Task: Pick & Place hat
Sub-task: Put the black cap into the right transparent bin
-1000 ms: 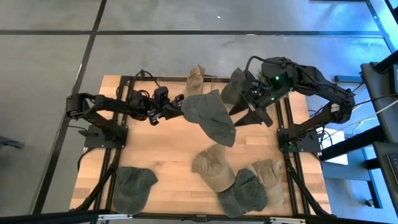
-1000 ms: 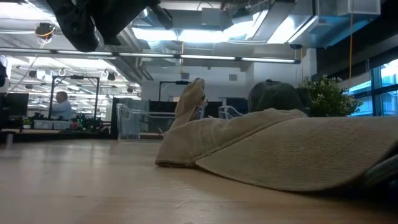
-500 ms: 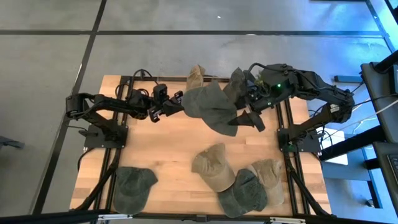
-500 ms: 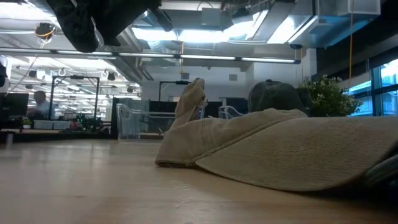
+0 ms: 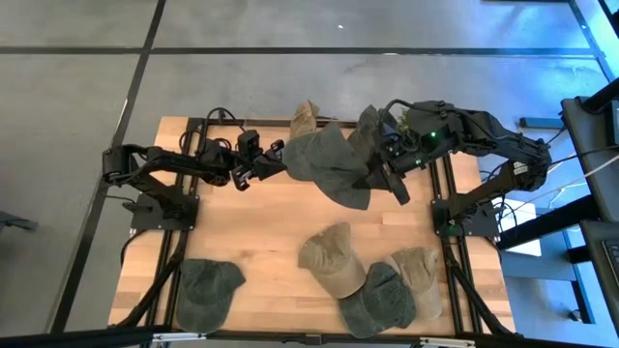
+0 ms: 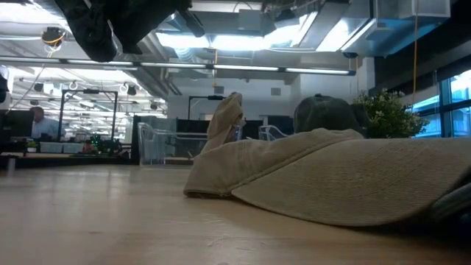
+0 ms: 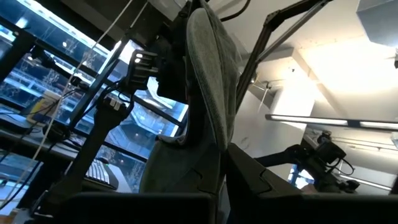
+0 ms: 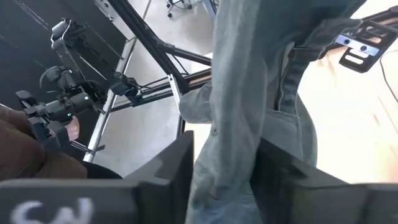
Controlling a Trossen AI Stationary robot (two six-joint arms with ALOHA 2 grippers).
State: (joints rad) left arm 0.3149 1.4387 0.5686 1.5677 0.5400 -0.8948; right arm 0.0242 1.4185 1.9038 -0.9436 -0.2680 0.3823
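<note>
A grey-green hat (image 5: 329,166) hangs above the far half of the table between my two grippers. My left gripper (image 5: 274,162) is shut on its left side. My right gripper (image 5: 380,176) stands at its right side, fingers closed in on the cloth. In the left wrist view the hat (image 7: 208,93) rises as a narrow upright fold past my left gripper (image 7: 221,158). In the right wrist view the hat (image 8: 249,74) fills the gap of my right gripper (image 8: 225,163). My left gripper pinches the hat's left edge (image 7: 214,146) between its two fingers, coming level from the table's left. The hat is lifted clear of the table. My right gripper has a fold of the hat's right side (image 8: 227,149) between its two fingers (image 8: 168,168), coming from the table's right. The cloth touches both fingers, several layers thick.
A tan hat (image 5: 305,118) and a dark hat (image 5: 366,128) lie at the far edge. Near the front lie a tan hat (image 5: 331,259), a green one (image 5: 379,295), another tan one (image 5: 418,275), and a green one (image 5: 208,290) front left. The wood between is bare.
My right gripper has closed its wide-spread fingers onto the hat's right side. The hat, which hung down slanting toward the near edge from my left gripper, has swung up and now spans more level between both grippers. My left gripper has shifted slightly toward the far edge.
</note>
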